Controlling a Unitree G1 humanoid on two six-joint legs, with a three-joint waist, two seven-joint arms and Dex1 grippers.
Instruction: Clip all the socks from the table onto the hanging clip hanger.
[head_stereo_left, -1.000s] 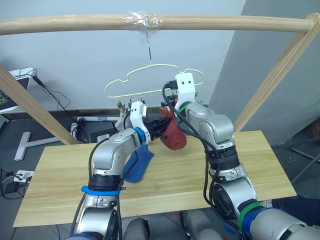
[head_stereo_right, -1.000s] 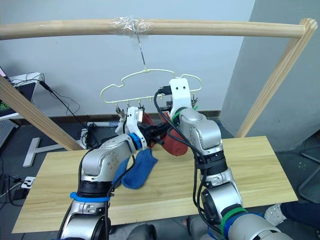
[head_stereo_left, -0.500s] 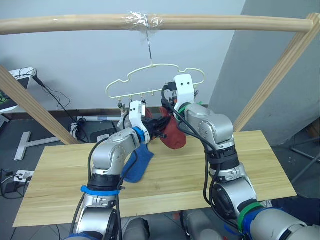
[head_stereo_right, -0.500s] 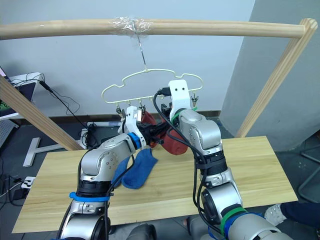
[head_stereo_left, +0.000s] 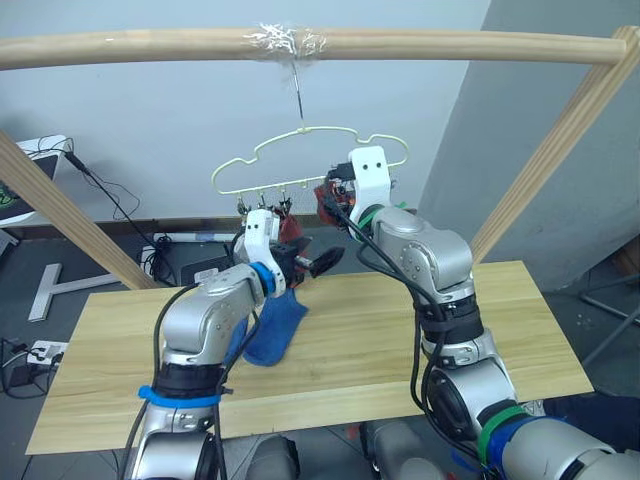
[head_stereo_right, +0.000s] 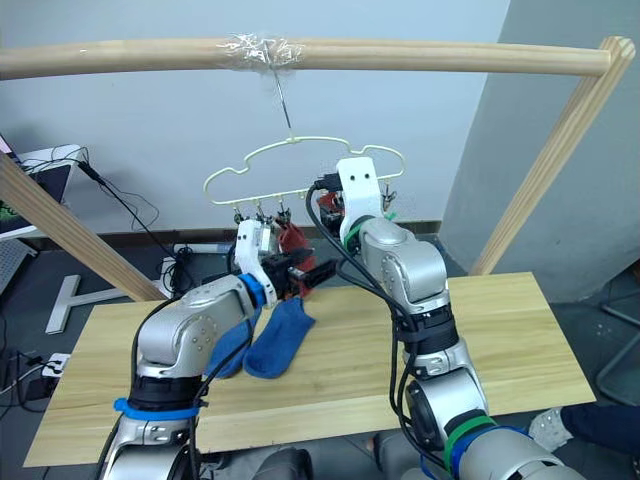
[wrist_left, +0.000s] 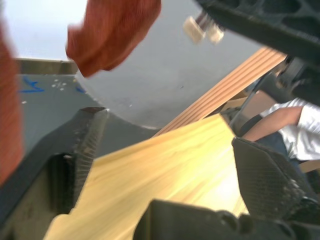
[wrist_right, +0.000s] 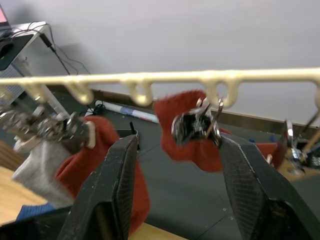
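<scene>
Two rust-red socks (wrist_right: 192, 142) hang from the metal clips of the clip hanger (head_stereo_left: 300, 165), which dangles by its hook from the taped middle of the wooden pole (head_stereo_left: 150, 45) above the table's far edge; in the right wrist view a light grey sock (wrist_right: 37, 167) also hangs at a clip further along the bar, beside the second red one. Two blue socks lie side by side on the table (head_stereo_left: 520, 330), left of centre, one partly behind the left forearm. The right gripper (wrist_right: 175, 150) is raised at the row of clips, its two black fingers (wrist_right: 112, 185) spread wide to either side of the clipped red sock and closed on nothing. The left gripper (wrist_left: 165, 165) hovers just below the hanger and above the far part of the table, its fingers likewise wide apart with only bare wood and floor between them. My reading is that a red sock is now clipped and both grippers are free, so the step in hand is the handover to the next sock. That calls for lowering a gripper to a blue sock, pinching it near the cuff, lifting it to a free clip, and having the other gripper squeeze that clip open while the hanger is kept from swinging.
</scene>
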